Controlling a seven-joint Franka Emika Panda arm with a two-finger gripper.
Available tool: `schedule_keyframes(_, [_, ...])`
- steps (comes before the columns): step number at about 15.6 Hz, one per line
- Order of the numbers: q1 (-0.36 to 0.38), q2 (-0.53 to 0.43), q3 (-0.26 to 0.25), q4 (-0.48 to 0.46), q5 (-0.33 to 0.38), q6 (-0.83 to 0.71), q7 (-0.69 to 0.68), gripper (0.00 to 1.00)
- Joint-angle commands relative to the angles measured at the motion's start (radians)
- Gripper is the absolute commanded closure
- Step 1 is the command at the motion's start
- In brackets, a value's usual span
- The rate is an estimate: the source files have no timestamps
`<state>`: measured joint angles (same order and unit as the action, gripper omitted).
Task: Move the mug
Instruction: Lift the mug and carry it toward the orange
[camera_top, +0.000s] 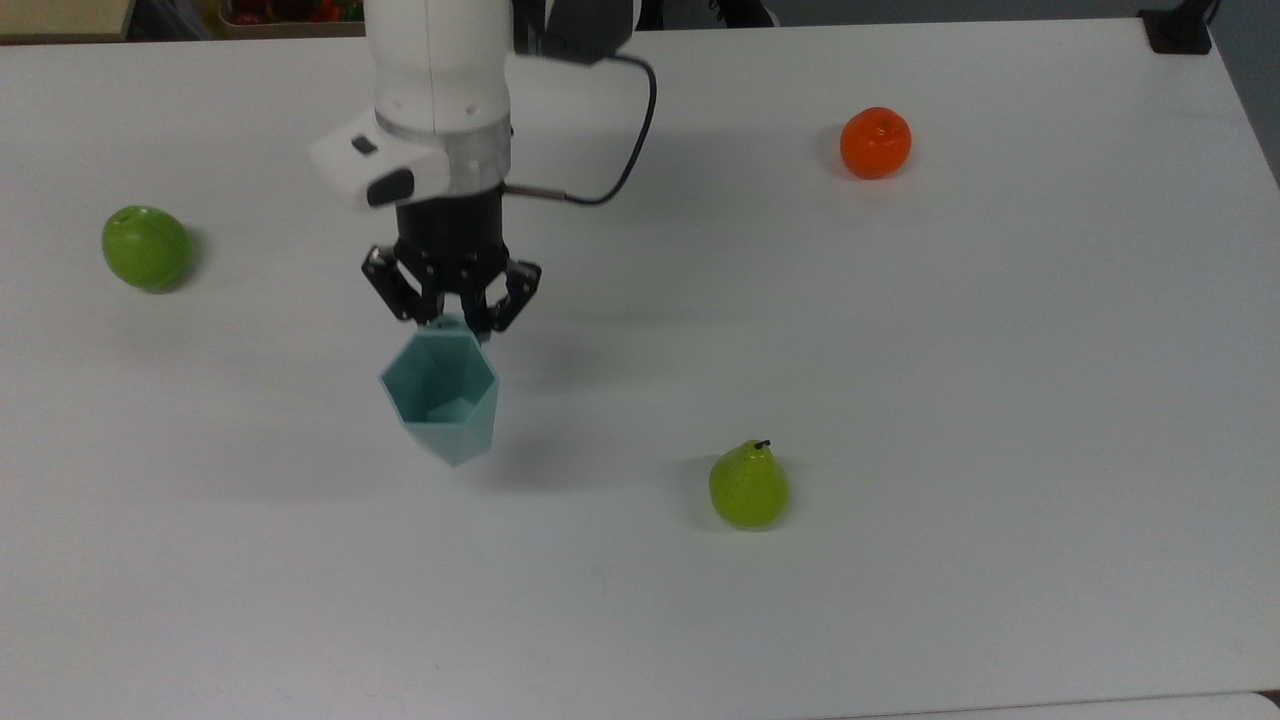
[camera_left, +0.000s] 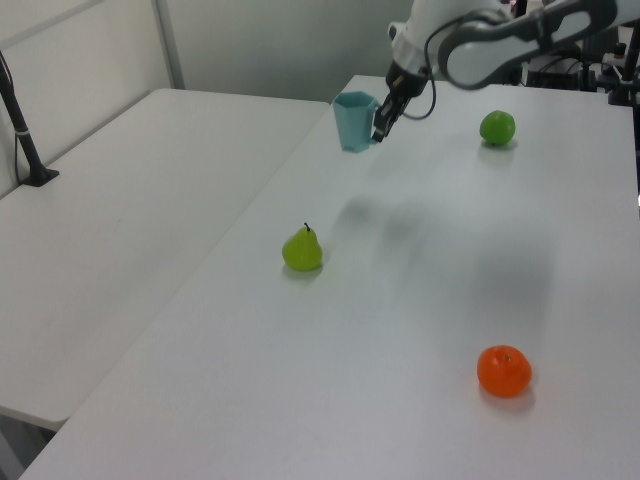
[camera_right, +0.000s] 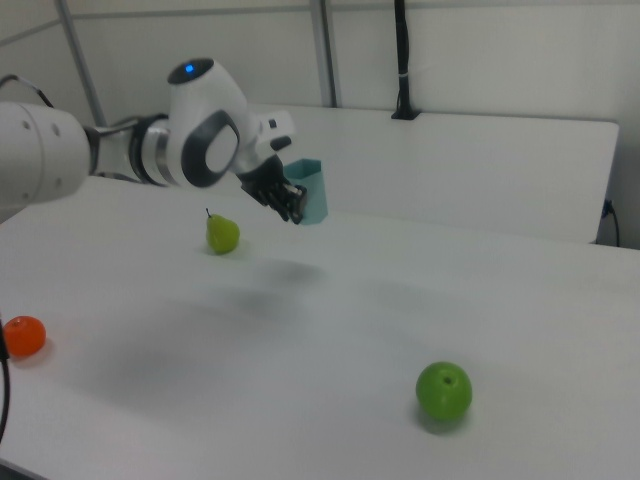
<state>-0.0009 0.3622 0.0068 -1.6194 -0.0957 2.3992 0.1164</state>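
The mug (camera_top: 441, 398) is a pale teal faceted cup with a hexagonal rim, hanging in the air well above the white table (camera_top: 900, 400). My gripper (camera_top: 452, 325) is shut on the handle at its side. In the left view the mug (camera_left: 352, 120) is level with the table's far part, held by the gripper (camera_left: 379, 126) at its right side. From the right view the mug (camera_right: 311, 191) hangs upright beside the gripper (camera_right: 294, 208), above a faint shadow on the table.
A green pear (camera_top: 748, 485) stands to the mug's right in the top view. A green apple (camera_top: 146, 247) lies at the far left and an orange (camera_top: 875, 142) at the back right. A second white table (camera_left: 120, 200) adjoins.
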Motion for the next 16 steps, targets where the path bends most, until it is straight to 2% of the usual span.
schedule_keyframes(1, [0.004, -0.173, -0.001, -0.063, 0.044, -0.182, 0.006, 1.0])
schedule_keyframes(4, [0.004, -0.258, -0.001, -0.071, 0.051, -0.291, 0.002, 1.0])
schedule_keyframes(7, [-0.005, -0.347, -0.001, -0.123, 0.071, -0.417, -0.069, 1.0])
schedule_keyframes(12, [-0.005, -0.506, -0.011, -0.341, 0.09, -0.45, -0.198, 1.0])
schedule_keyframes(16, [0.004, -0.542, -0.013, -0.474, 0.088, -0.407, -0.213, 1.0])
